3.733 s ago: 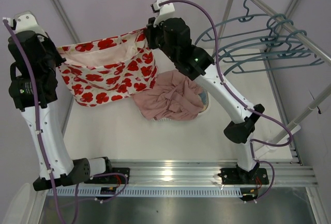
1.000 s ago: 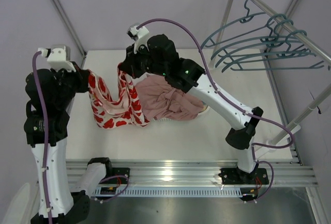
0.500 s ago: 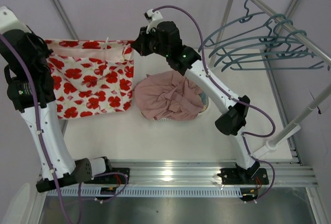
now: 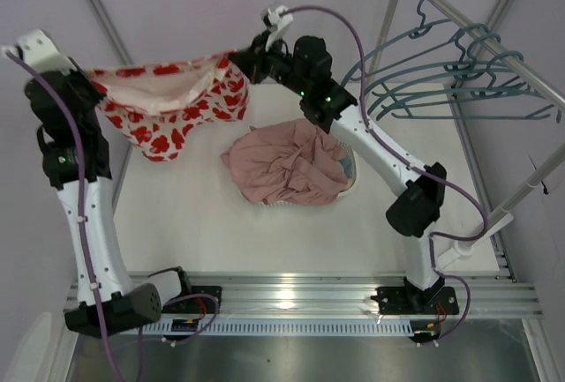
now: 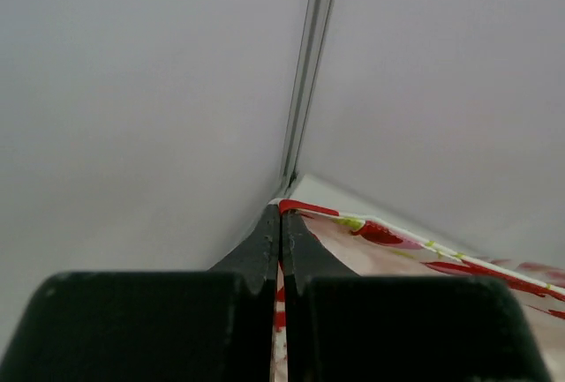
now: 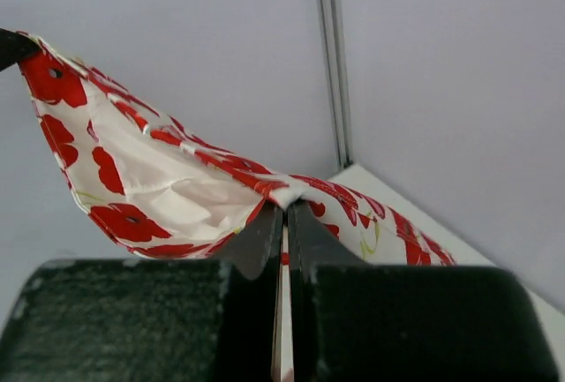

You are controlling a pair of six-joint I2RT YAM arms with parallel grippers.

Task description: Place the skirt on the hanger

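Note:
The skirt (image 4: 172,104), white with red flowers, hangs in the air between both arms, sagging in the middle over the table's far left. My left gripper (image 4: 88,78) is shut on its left top corner; in the left wrist view the cloth (image 5: 371,232) runs from between the closed left gripper (image 5: 281,214). My right gripper (image 4: 240,57) is shut on the other top corner, and the skirt (image 6: 159,188) drapes left from the pinched right gripper (image 6: 284,210). Several teal-grey hangers (image 4: 441,82) hang on the rail at the far right, apart from both grippers.
A plain dusty-pink garment (image 4: 287,163) lies bunched in a basket on the white table (image 4: 265,232) below the right arm. The clothes rail (image 4: 494,38) slants across the right side on a white post. Grey walls close in on the left and back.
Half a second ago the skirt was stretched flat and wide between the grippers; now the left gripper has come right and lower, and the skirt sags in a curve.

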